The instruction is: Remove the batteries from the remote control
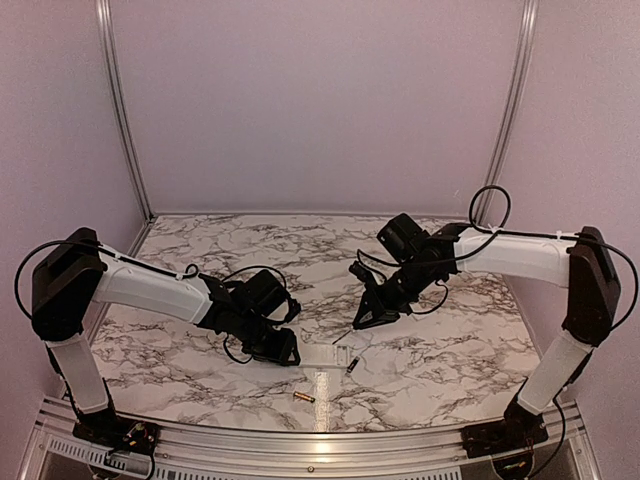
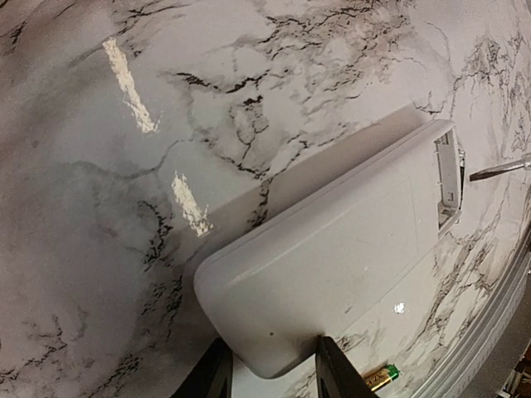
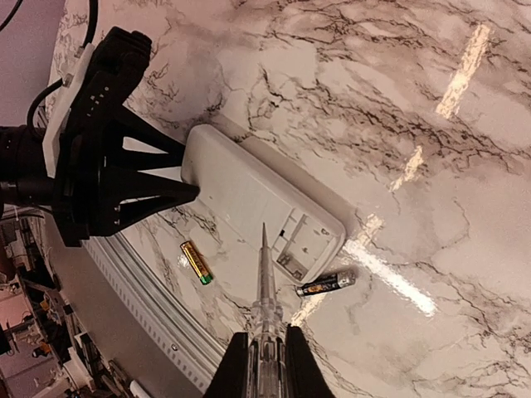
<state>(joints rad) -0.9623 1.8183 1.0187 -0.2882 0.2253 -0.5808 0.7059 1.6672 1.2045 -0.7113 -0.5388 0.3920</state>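
Right wrist view: the remote control (image 3: pixel 241 191) lies flat just ahead of the right gripper (image 3: pixel 264 352), whose jaws pinch a thin grey rod (image 3: pixel 264 274) aimed at the open battery recess (image 3: pixel 303 242). The golden-orange battery (image 3: pixel 197 262) lies loose left of the rod, the dark battery (image 3: pixel 325 284) right of it. The left wrist view alone shows, close up, the left gripper (image 2: pixel 270 369) with the remote's rounded end between its opening jaws. The top view adds the marble-patterned table (image 1: pixel 450 350), lilac walls (image 1: pixel 320 100) and a metal rail (image 1: pixel 300 452).
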